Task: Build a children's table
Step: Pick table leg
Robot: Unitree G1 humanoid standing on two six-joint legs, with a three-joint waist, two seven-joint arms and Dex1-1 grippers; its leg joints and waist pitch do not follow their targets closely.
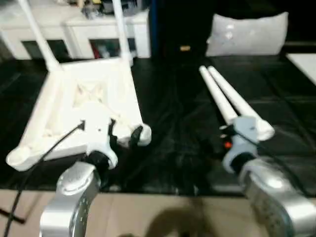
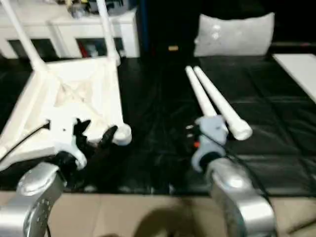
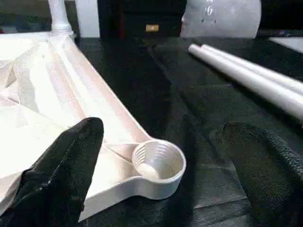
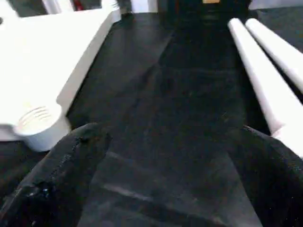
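The children's table top [image 1: 59,111] lies upside down on the black mat at the left. Two white legs [image 1: 35,32] [image 1: 120,27] stand screwed into its far corners. Its near right corner socket [image 3: 158,163] is empty and threaded inside. My left gripper [image 3: 163,130] is open, one black finger [image 3: 71,161] over the top's underside and the other on the mat side of that socket. Two loose legs [image 1: 222,94] [image 1: 239,101] lie side by side on the mat at the right. My right gripper [image 4: 173,137] is open just left of their near ends, holding nothing.
A white cabinet with glass doors [image 1: 79,34] stands behind the table top. A grey-white cushion [image 1: 247,32] leans at the back right, and a white panel [image 1: 303,61] shows at the right edge. A black cable [image 1: 44,153] runs along my left arm. The mat's near edge meets tan floor [image 1: 163,212].
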